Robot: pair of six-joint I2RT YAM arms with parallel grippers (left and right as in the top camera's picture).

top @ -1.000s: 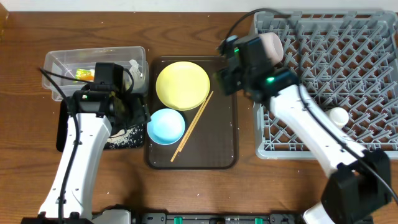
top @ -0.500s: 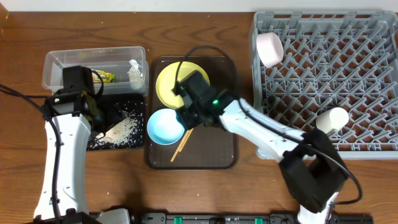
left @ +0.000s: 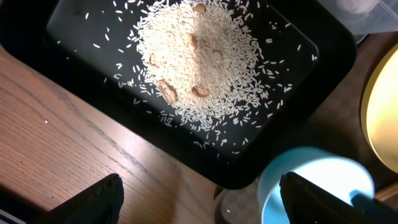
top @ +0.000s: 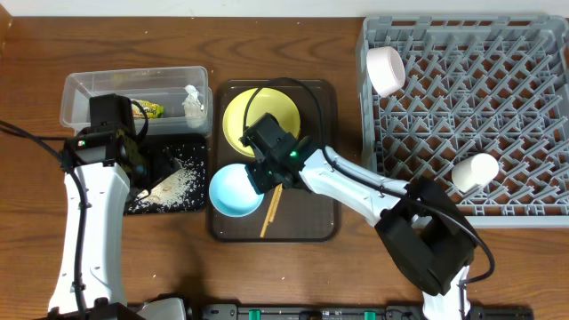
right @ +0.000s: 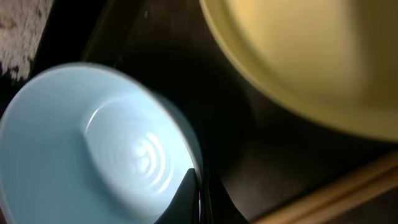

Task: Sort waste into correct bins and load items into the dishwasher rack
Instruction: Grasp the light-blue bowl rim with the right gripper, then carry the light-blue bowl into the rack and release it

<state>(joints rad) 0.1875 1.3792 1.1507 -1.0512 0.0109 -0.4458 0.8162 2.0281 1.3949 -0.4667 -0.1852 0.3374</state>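
Observation:
My right gripper (top: 264, 178) (right: 199, 200) is shut on the right rim of the light blue bowl (top: 233, 191) (right: 81, 143), one finger inside and one outside. The bowl sits on the brown serving tray (top: 316, 213) with the yellow plate (top: 258, 116) (right: 311, 56) and the chopsticks (top: 272, 210) (right: 348, 186). My left gripper (top: 160, 164) (left: 202, 207) hangs open over the black tray (top: 142, 203) (left: 81, 56), which holds the rice (top: 178, 182) (left: 196, 56). The clear tub (top: 98, 89) holds the wrapper (top: 151, 109) and the tissue (top: 193, 102).
The grey dishwasher rack (top: 480, 107) fills the right side. A white bowl (top: 386, 69) leans at its left edge and a white cup (top: 474, 169) lies near its front. The left wrist view also shows the blue bowl (left: 323, 186) at lower right.
My right arm left the white bowl in the rack, swung left over the serving tray and shut on the blue bowl's rim. The chopsticks shifted. My left arm drew back to the left.

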